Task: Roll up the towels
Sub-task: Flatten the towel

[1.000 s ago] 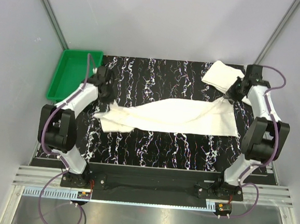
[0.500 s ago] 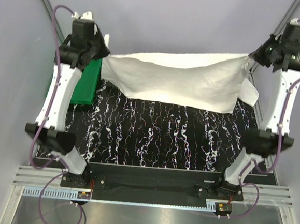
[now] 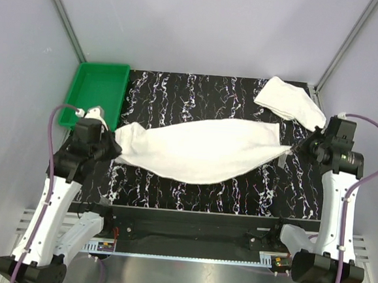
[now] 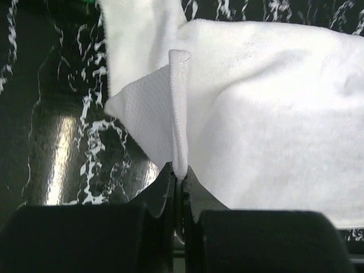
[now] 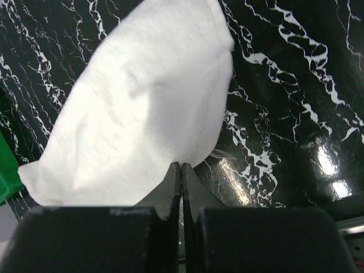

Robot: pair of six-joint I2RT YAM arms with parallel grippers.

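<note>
- Both arms have come back from the far stretch of half a second ago, holding the towel [image 3: 201,157] up above the table, right of the green tray [image 3: 91,94].
- Just off the tray's near right corner, the left gripper [image 3: 113,150] is pinched tight on the towel's left corner.
- The towel's long axis runs rightward from the tray, slack between both grips.
- Well right of the tray, the right gripper [image 3: 293,148] is clamped on the opposite end.
- Farthest from the tray, the second towel [image 3: 290,100] lies folded.

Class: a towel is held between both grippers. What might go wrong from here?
1. The left gripper and right gripper each pinch only a thin edge of the towel; it may slip free.
2. It is wrinkled mid-span, so it may settle creased and roll unevenly.
3. Its right end is near the second towel and could snag it.
</note>
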